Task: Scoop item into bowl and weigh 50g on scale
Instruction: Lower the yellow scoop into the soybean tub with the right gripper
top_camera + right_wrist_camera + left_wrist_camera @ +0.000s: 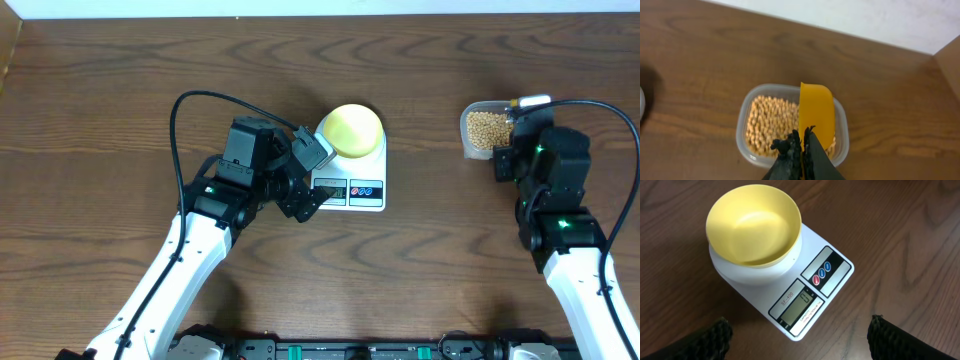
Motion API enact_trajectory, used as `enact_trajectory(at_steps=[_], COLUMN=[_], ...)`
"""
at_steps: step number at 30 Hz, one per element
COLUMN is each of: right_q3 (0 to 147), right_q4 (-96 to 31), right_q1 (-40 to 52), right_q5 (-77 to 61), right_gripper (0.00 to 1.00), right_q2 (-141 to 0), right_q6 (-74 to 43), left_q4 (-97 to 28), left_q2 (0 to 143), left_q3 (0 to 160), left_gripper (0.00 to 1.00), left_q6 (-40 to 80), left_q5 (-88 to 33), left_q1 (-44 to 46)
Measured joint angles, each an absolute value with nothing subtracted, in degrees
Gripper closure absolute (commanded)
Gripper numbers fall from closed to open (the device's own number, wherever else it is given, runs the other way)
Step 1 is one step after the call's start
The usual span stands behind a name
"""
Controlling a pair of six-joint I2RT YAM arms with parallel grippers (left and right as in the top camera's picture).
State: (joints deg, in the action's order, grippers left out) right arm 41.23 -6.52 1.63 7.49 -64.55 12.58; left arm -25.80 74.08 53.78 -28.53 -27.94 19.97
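**Bowl on scale at centre, beans in a tub to the right**

Seen from overhead, a white scale (375,160) sits at the middle of a dark wooden desk (120,80). A pale yellow bowl (352,130) stands upright on the scale's platform, towards its 12 o'clock end. The display (800,305) and three round buttons (821,274) lie along the 6 o'clock edge. The digits are too faint to read.

The left tool (801,339) hovers at about 8 o'clock from the scale, just beside its display corner. Its jaws are spread wide, one dark fingertip at each lower corner of the left wrist view. They grip nothing.

At 3 o'clock from the scale, well apart from it, is a clear plastic tub (742,135). It holds the beans (767,125), small, round and tan, heaped mostly on its left side. A yellow scoop (816,112) is held in the air above the tub. The right tool (801,150) is over the tub's near rim. Its jaws are pressed together on the scoop's near end, a sliver of yellow showing between them.
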Motion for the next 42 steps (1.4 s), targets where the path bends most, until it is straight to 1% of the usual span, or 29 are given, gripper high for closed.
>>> enact_trajectory(at_steps=[9,21,32,42], right_q3=[41.23,41.23,41.23,41.23], right_q4=[-4.43,0.19,0.23,0.75], right_q1=[1.61,-0.51,-2.68,-3.11], right_q5=[7.66,8.14,11.9,12.25], right_gripper=[0.99,0.99,0.99,0.99], right_q2=[-70.67,-75.13,-75.61,-80.12], right_q6=[11.4,1.87,0.62,0.58], left_q4=[-25.8,-25.82,-25.82,-25.82], left_q2=[74.08,74.08,74.08,74.08], left_q3=[53.78,53.78,53.78,53.78], left_gripper=[0.11,0.12,0.12,0.12], left_q6=[-28.53,-28.53,-28.53,-28.53], left_q5=[-27.94,-27.94,-27.94,-27.94], left_q1=[19.97,19.97,19.97,19.97])
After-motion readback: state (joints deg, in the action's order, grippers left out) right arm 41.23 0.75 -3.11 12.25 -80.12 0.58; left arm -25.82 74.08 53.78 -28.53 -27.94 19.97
